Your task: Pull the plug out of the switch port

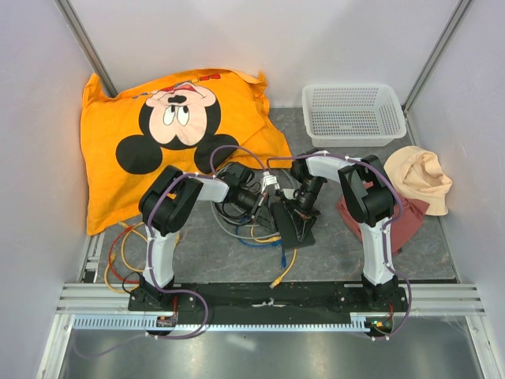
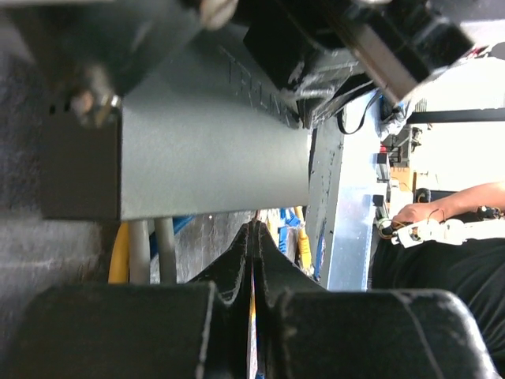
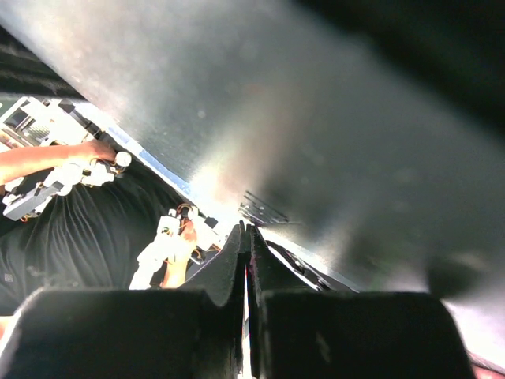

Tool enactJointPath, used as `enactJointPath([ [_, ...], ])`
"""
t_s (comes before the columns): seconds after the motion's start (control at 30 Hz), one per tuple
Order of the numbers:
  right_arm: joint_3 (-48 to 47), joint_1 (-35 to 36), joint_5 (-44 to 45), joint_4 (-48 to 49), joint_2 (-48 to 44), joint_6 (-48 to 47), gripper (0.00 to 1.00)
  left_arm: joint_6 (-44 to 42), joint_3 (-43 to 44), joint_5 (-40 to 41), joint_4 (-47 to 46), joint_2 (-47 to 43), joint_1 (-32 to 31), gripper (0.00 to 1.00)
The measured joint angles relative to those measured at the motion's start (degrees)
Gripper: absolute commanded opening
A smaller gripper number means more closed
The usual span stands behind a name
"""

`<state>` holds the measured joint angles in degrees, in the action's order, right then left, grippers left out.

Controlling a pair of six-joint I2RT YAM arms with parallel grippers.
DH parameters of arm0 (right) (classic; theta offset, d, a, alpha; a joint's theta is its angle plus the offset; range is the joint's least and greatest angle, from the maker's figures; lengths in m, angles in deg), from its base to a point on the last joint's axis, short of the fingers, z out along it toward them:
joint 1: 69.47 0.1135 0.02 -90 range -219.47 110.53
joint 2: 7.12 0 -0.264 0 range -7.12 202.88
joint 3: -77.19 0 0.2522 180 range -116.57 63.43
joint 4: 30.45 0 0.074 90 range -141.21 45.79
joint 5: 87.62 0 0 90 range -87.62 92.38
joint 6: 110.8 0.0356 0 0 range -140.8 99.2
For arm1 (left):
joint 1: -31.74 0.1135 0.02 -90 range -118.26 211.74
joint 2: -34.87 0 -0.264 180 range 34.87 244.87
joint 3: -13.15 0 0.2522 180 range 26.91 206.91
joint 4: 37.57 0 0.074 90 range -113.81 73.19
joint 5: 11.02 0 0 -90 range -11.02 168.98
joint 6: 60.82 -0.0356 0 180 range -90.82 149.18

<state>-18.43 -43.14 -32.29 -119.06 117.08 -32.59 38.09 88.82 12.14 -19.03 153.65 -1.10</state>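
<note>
The switch is a flat black box lying on the table between my two arms. In the left wrist view it fills the upper half as a grey slab. A yellow cable and grey cables run up under its lower edge. The plug itself is hidden behind that edge. My left gripper is shut just below the switch, to the right of those cables, and no object shows between its fingers. My right gripper is shut too, close against the switch's broad face.
A tangle of yellow, blue and grey cables lies under the switch, with a loose yellow end near the front. An orange Mickey Mouse cloth lies back left and a white mesh basket back right. A beige cap and a maroon cloth lie at the right.
</note>
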Motion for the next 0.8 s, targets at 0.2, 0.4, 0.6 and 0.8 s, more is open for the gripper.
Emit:
enactJointPath([
  [0.2, -0.02, 0.00, 0.04, -0.04, 0.02, -0.02, 0.00, -1.95, -0.04, 0.79, 3.48, 0.00, 1.01, 0.39],
  [0.4, -0.04, 0.00, 0.02, -0.04, 0.04, -0.04, 0.00, -1.77, 0.02, -0.74, 4.52, 0.09, 1.14, 0.41],
  [0.6, -0.31, 0.00, 0.02, -0.24, 0.28, -0.02, 0.00, 2.43, 0.52, -3.69, 2.71, 1.77, 1.33, 0.40],
  [0.8, -0.76, -0.48, 0.00, -0.24, 0.42, 0.13, 0.00, 7.89, 0.57, -4.17, -0.39, 2.58, 1.33, 0.40],
])
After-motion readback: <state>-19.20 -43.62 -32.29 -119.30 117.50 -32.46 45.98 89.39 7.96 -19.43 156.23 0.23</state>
